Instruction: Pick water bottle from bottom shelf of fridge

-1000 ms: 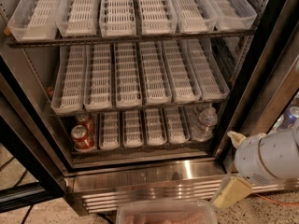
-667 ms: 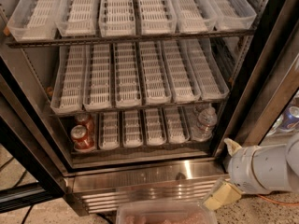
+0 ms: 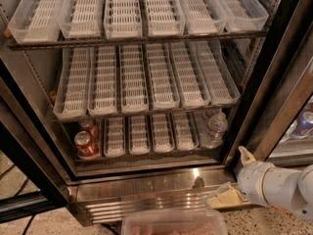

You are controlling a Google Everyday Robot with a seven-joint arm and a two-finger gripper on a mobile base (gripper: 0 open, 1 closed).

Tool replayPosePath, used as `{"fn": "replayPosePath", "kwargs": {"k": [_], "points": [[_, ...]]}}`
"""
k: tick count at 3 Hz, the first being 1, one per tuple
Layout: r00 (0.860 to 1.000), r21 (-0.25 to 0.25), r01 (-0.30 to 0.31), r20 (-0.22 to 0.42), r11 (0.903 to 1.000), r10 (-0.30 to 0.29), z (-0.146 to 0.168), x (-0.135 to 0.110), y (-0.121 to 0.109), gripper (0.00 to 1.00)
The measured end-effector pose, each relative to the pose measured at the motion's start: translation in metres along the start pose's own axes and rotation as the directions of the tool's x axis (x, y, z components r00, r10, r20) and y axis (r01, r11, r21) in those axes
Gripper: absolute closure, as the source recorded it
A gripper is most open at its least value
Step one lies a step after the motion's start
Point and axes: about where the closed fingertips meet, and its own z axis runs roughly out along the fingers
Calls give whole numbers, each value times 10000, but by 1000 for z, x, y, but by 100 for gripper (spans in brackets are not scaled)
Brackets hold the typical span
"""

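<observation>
The fridge (image 3: 274, 67) stands open with three racks of white slotted trays. The water bottle (image 3: 213, 129), clear with a white cap, stands upright at the right end of the bottom shelf (image 3: 146, 133). My gripper (image 3: 234, 177) is at the lower right, outside the fridge in front of the steel kick plate (image 3: 146, 197). It is below and to the right of the bottle and not touching it. Its two cream fingers (image 3: 222, 198) are spread apart and hold nothing.
Two red soda cans (image 3: 87, 140) stand at the left end of the bottom shelf. The dark door frame (image 3: 259, 97) rises just right of the bottle. A pinkish translucent container (image 3: 173, 223) lies at the bottom edge. Another cooler with cans (image 3: 303, 124) is at the right.
My arm has moved down and slightly left, bringing the gripper closer to the fridge's lower right corner. The bottle and cans have not moved.
</observation>
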Motion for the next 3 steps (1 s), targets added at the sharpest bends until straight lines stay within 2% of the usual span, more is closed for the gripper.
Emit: {"fn": "replayPosePath", "kwargs": {"k": [1,2,3], "points": [[9923,472,-843,946,9953,796,11,6,-14,0],[9746,849,-1652,1666,9826,1495,20,6,-22,0],[9631,1104,-1978,2067,9740,1722,24,0,-24,0]]}}
